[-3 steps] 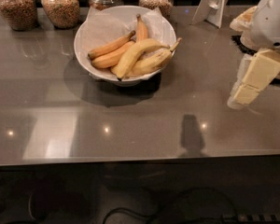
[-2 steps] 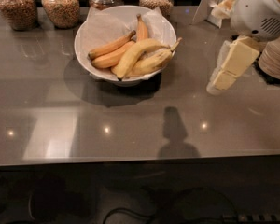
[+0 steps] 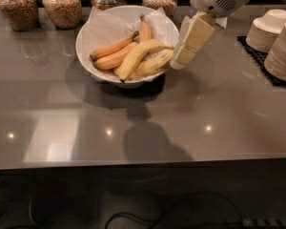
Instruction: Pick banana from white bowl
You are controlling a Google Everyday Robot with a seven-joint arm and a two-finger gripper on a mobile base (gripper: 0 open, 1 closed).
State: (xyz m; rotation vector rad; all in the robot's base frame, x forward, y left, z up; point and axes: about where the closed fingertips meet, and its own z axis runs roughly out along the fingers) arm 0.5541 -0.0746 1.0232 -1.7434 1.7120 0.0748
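Polished grey countertop (image 3: 219, 104) fills most of the view. A row of glass jars (image 3: 62, 6) of dry goods stands along its back edge, and stacks of small pale bowls (image 3: 271, 27) sit on a black mat (image 3: 257, 51) at the right, well apart from the work. The white bowl (image 3: 86, 51) sits towards the back, left of centre, lined with crinkled paper (image 3: 105, 27) that cradles the fruit and lifts it towards the rim. The banana (image 3: 143, 54), the longest and palest of the bunch, lies on top of the pile. It runs diagonally from its dark tip at the front of the bowl up to the right rim, resting across the slimmer orange bananas (image 3: 113, 47) and just beside a duller, mottled banana (image 3: 155, 65). Being uppermost and unburied, it looks the easiest to take without disturbing the others. The gripper (image 3: 179, 61) hangs at the bowl's right rim, slanted down and to the left, its tip just beside the banana's upper end. That angle seems chosen to approach from the open side, away from the jars. Whether it is open or closed I cannot tell; it holds nothing, and the banana lies wholly in the bowl. The pick looks not yet begun, and the likely need is to line up across the banana's thick middle before closing.
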